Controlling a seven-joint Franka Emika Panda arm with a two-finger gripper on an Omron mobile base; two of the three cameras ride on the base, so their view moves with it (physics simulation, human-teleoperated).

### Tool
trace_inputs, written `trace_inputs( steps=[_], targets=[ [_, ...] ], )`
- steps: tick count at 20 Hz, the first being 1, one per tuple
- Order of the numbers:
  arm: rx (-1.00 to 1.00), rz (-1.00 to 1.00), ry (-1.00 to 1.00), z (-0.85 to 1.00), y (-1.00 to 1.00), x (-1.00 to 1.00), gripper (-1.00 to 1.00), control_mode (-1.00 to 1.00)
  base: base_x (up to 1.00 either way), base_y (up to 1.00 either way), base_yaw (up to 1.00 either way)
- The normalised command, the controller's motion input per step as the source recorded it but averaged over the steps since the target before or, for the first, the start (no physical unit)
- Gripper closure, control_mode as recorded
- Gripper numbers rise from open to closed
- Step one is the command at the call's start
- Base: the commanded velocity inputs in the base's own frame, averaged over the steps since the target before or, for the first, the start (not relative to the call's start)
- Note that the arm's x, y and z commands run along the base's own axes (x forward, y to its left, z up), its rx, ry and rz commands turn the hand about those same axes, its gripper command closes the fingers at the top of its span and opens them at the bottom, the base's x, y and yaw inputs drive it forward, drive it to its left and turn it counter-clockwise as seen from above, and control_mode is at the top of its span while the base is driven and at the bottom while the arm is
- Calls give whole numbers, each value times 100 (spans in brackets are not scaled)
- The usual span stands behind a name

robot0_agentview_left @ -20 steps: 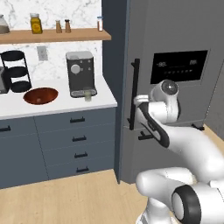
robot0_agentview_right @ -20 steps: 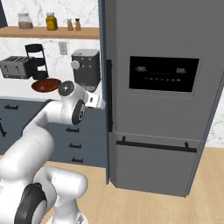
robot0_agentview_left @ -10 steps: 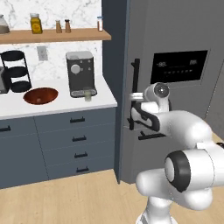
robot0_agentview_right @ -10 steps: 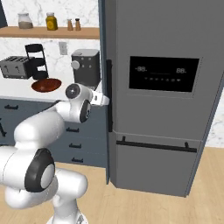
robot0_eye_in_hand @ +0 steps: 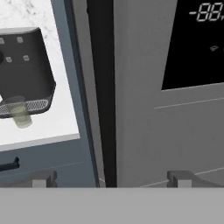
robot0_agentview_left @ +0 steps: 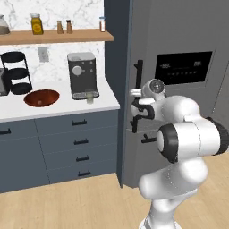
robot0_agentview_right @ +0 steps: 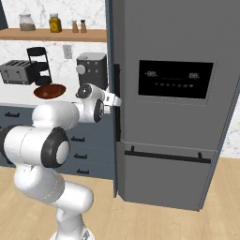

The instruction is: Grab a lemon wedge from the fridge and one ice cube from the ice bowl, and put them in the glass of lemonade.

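Observation:
The fridge [robot0_agentview_left: 179,103] [robot0_agentview_right: 168,93] is shut, so the lemon wedge is hidden. My gripper [robot0_agentview_left: 135,107] [robot0_agentview_right: 116,100] is at the door's long black handle [robot0_agentview_left: 138,89] [robot0_agentview_right: 116,89]. In the hand view the gripper [robot0_eye_in_hand: 111,179] is open, and the handle [robot0_eye_in_hand: 101,87] runs between its fingertips [robot0_eye_in_hand: 43,179]. The glass of lemonade [robot0_agentview_left: 90,97] [robot0_eye_in_hand: 18,112] stands on the counter under the coffee machine's spout. Left of it sits the ice bowl [robot0_agentview_left: 41,97] [robot0_agentview_right: 49,90]. An ice cube is too small to make out.
A black coffee machine [robot0_agentview_left: 82,76] [robot0_agentview_right: 91,70] stands at the counter's fridge end. A black three-tier rack [robot0_agentview_left: 13,74] and a toaster [robot0_agentview_right: 16,72] stand further left. A wooden shelf [robot0_agentview_left: 53,36] holds jars. Dark blue drawers [robot0_agentview_left: 76,143] run below the counter.
The arm has reached forward and the hand has closed in on the fridge handle. The jaws have stayed open.

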Motion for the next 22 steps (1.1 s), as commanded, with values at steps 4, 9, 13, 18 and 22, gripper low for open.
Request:
trace_inputs(
  steps=[4, 9, 13, 18, 22],
  targets=[
    [-2, -3, -2, -14, 0, 60, -100, -100, 0, 0, 0],
    [-1, -3, 0, -14, -2, 65, -100, -100, 0, 0, 0],
    [0, -2, 0, -14, -11, 64, -100, -100, 0, 0, 0],
    [0, -1, 0, -16, -9, 63, -100, -100, 0, 0, 0],
    [0, -1, 0, -16, -10, 63, -100, -100, 0, 0, 0]
  ],
)
